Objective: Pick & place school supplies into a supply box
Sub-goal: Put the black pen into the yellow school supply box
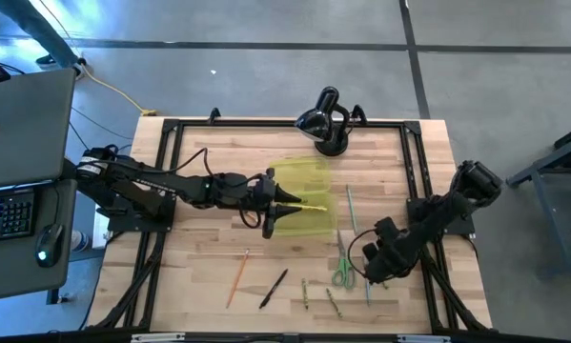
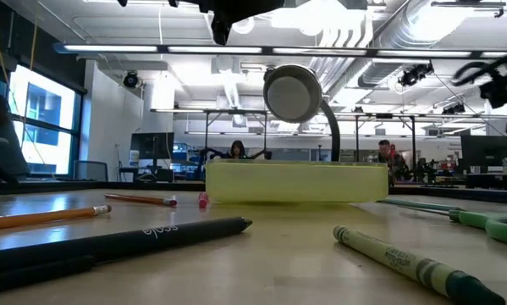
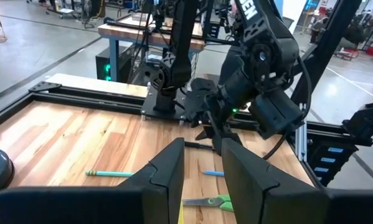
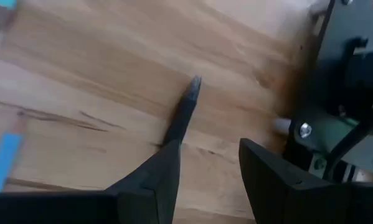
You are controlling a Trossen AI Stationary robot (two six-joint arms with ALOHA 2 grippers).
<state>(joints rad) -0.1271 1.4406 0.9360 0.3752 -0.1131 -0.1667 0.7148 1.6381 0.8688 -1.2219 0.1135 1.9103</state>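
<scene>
The supply box [image 1: 309,179] is a translucent yellow-green case at the table's middle, also in the low view [image 2: 295,185]. A yellow pencil [image 1: 314,207] shows in it. My left gripper [image 1: 290,205] hovers high over the box's left end, open and about level, with nothing between its fingers [image 3: 203,162]. My right gripper [image 1: 372,271] points down at the table's right, open [image 4: 208,149], close above the wood. Beside it lie green scissors [image 1: 342,272] and a blue pencil [image 1: 367,288]. A thin dark pointed thing [image 4: 187,102] lies just beyond its fingers.
A green pencil [image 1: 350,210] lies right of the box. Near the front edge lie orange pencils [image 1: 237,276], a black pen [image 1: 274,288] and green crayons [image 1: 333,301]. A black domed device [image 1: 325,124] stands at the far edge. A black frame rims the table.
</scene>
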